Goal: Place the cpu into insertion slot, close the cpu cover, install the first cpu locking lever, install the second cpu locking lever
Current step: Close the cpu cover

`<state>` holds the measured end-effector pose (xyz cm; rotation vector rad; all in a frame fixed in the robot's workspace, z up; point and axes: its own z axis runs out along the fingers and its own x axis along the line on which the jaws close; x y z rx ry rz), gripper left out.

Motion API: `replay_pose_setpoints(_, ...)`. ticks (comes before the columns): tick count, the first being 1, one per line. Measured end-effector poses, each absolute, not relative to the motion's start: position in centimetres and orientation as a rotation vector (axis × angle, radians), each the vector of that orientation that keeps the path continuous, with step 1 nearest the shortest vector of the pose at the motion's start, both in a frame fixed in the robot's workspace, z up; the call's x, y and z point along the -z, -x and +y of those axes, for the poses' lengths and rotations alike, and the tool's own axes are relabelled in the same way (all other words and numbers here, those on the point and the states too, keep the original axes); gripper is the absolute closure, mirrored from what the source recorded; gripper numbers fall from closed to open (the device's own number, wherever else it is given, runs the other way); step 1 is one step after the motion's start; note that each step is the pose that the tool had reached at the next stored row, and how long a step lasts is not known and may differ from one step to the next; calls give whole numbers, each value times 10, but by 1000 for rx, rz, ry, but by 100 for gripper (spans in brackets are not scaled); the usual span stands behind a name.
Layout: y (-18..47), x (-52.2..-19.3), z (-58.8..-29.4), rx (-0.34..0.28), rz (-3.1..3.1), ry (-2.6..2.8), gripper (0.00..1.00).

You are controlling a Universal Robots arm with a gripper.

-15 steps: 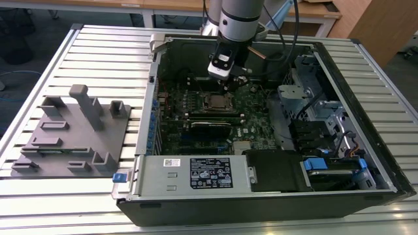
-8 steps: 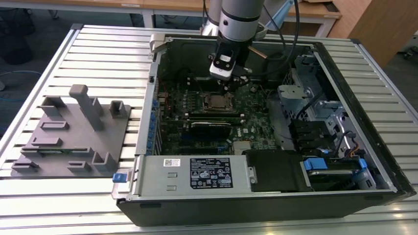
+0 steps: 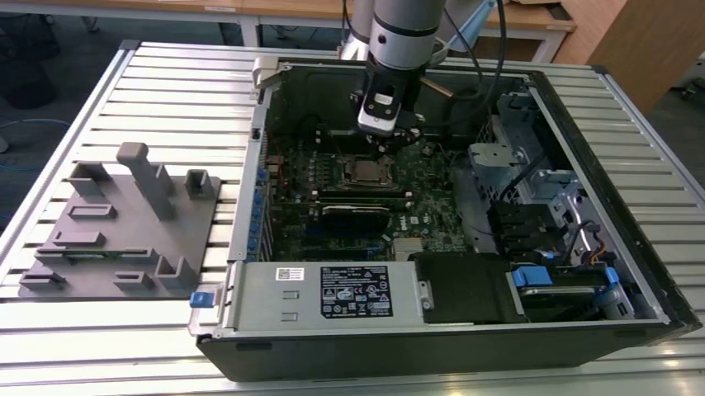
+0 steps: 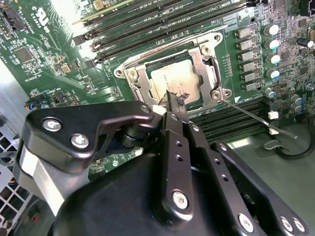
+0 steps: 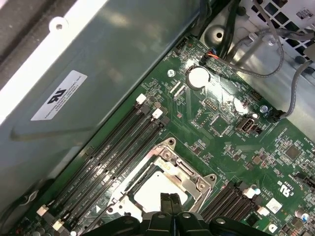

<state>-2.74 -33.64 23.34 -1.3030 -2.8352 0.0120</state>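
Holds the end effector pinched narrow, seemingly empty, just over the cpu seated in the insertion slot mid-motherboard; risks scratching or shifting it if lowered off-centre.

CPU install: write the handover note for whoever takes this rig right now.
Tool: shut, holding nothing, tips at the socket's edge.
Cpu: seated in the insertion slot.
Cpu cover: lies down around the chip, looks closed.
Wire lever: sticks out free beside the socket, looks unlatched; the other lever I cannot make out.
Done: cpu placed, cover down. Left: both levers, as far as shows.
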Motion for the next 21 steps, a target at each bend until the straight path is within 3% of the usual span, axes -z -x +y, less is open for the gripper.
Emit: replay_pose_setpoints(21, 27, -233, -336, -13, -2864, 1238, 90)
